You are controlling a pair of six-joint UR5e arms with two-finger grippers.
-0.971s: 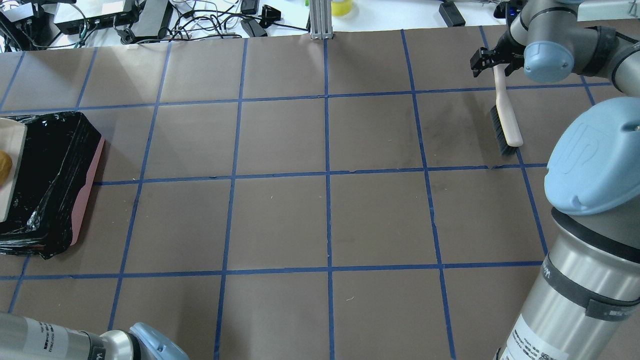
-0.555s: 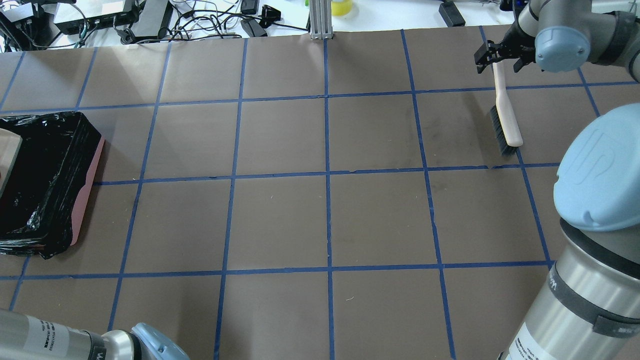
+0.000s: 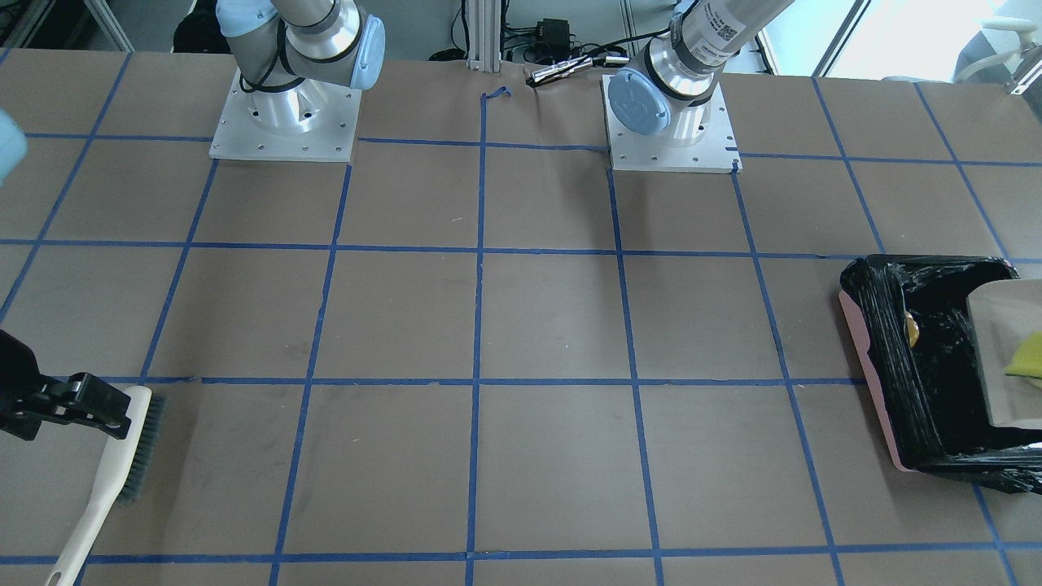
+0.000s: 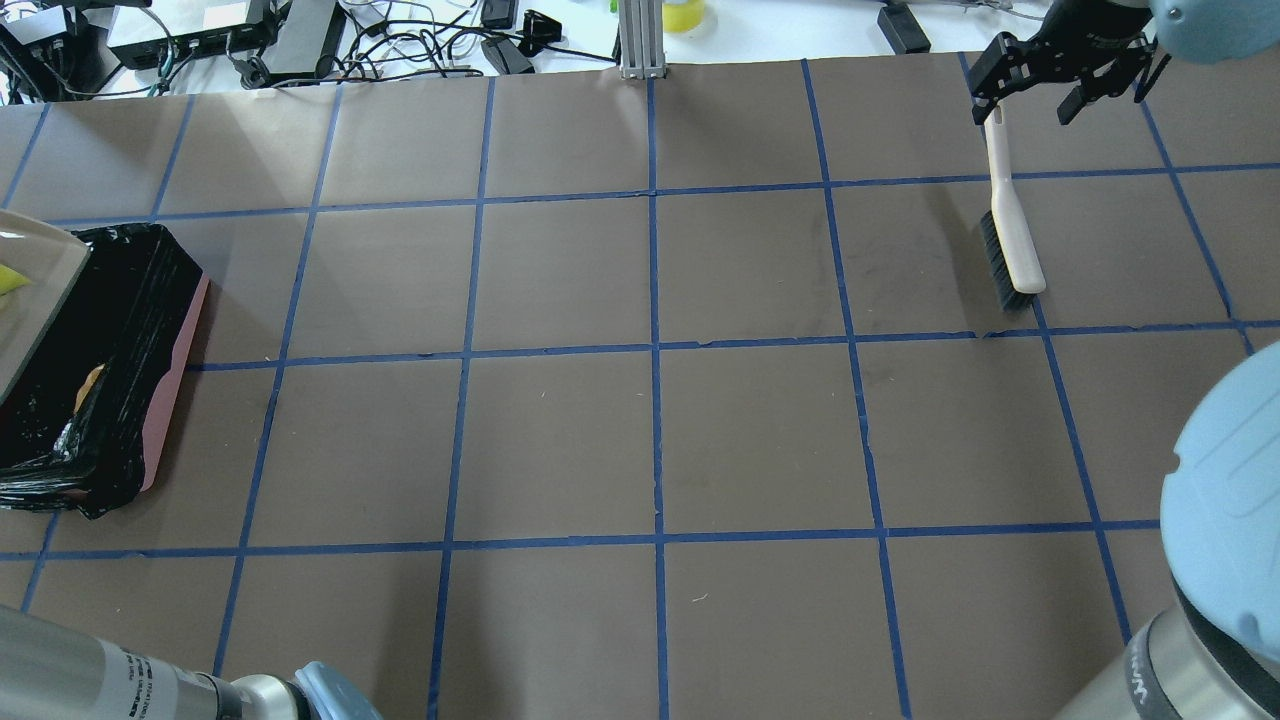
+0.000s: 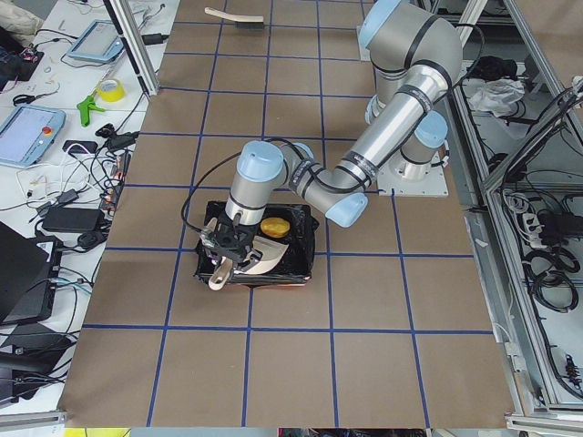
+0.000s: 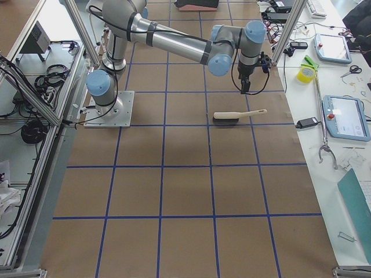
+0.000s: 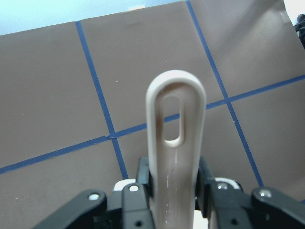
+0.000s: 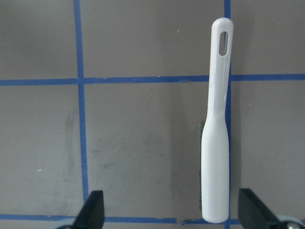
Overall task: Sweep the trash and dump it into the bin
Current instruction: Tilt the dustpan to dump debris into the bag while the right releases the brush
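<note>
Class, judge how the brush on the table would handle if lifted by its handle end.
The brush probably stays stiff: its handle looks like moulded plastic. Held at the thin slotted end, its wider bristle head would likely stay in line with the handle.

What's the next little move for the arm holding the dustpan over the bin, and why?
Probably tip the dustpan a bit steeper. It hangs tilted over the bin, held by the left gripper, yet the yellow-green sponge sits on it, while an orange scrap already lies in the bin.
</note>
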